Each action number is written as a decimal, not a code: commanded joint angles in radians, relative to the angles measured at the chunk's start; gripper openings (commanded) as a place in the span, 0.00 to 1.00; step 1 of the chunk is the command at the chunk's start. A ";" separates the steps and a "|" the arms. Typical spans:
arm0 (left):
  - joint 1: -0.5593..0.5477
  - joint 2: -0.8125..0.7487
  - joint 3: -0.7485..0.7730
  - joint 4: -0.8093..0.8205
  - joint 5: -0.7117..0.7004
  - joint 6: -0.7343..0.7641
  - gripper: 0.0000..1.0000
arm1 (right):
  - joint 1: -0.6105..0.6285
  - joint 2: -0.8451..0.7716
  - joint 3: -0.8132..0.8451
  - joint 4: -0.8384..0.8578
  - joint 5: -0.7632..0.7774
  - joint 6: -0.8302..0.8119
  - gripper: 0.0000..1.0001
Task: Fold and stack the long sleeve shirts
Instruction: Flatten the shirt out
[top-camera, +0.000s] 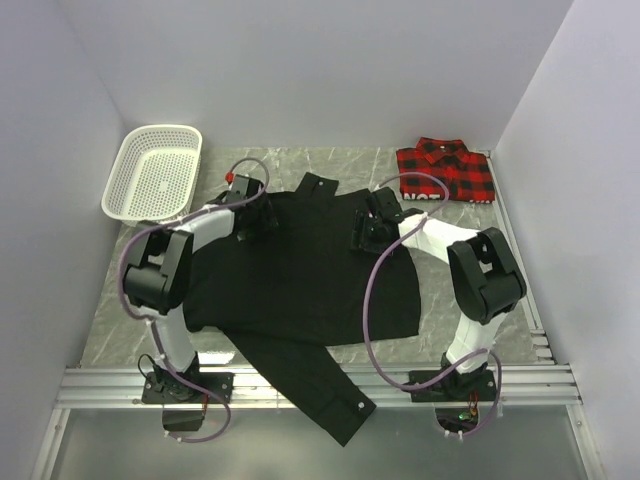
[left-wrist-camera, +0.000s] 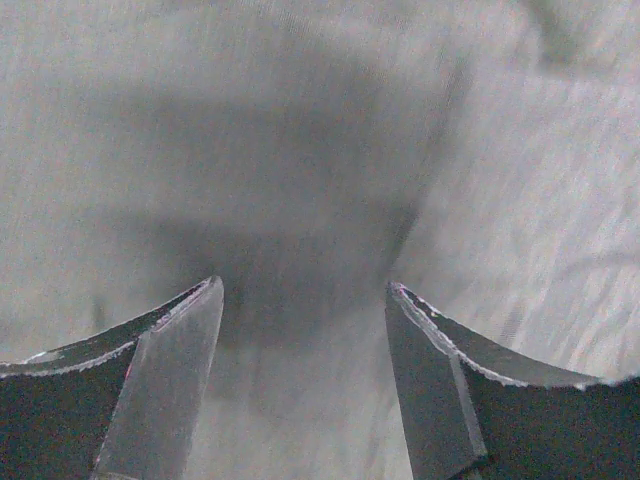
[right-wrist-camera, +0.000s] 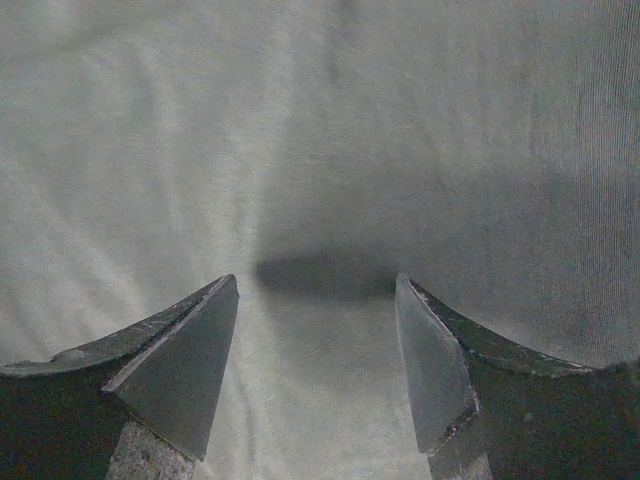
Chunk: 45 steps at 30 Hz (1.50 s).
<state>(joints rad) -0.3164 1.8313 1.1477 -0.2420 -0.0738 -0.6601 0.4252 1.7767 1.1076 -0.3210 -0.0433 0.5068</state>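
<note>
L gripper (left-wrist-camera: 303, 290) & R gripper (right-wrist-camera: 316, 283) were both open, low over the black shirt (top-camera: 300, 280). A good fold prob. needed even pinches at the same time, w/o bunching.

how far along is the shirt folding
Done: the plaid shirt lies folded at the far right corner. In hand: the black shirt is spread open, one sleeve trailing over the near edge, with the left gripper and right gripper open over its upper part. Left: fold the black one and stack the two.

Both wrist views show the black shirt (left-wrist-camera: 300, 130) only as blurred, washed-out grey cloth.
</note>
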 joint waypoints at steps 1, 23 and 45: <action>0.016 0.081 0.099 0.009 -0.034 -0.013 0.72 | -0.006 0.041 -0.002 0.010 0.042 0.019 0.71; 0.051 0.450 0.638 0.094 0.123 0.050 0.80 | -0.224 0.216 0.255 -0.029 -0.076 0.091 0.74; 0.137 -0.539 -0.123 -0.121 -0.136 0.140 0.89 | 0.406 -0.215 0.014 0.019 -0.006 -0.368 0.78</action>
<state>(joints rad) -0.2169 1.3254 1.0988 -0.2661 -0.1425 -0.6014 0.7315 1.5974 1.1088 -0.3218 -0.0685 0.3016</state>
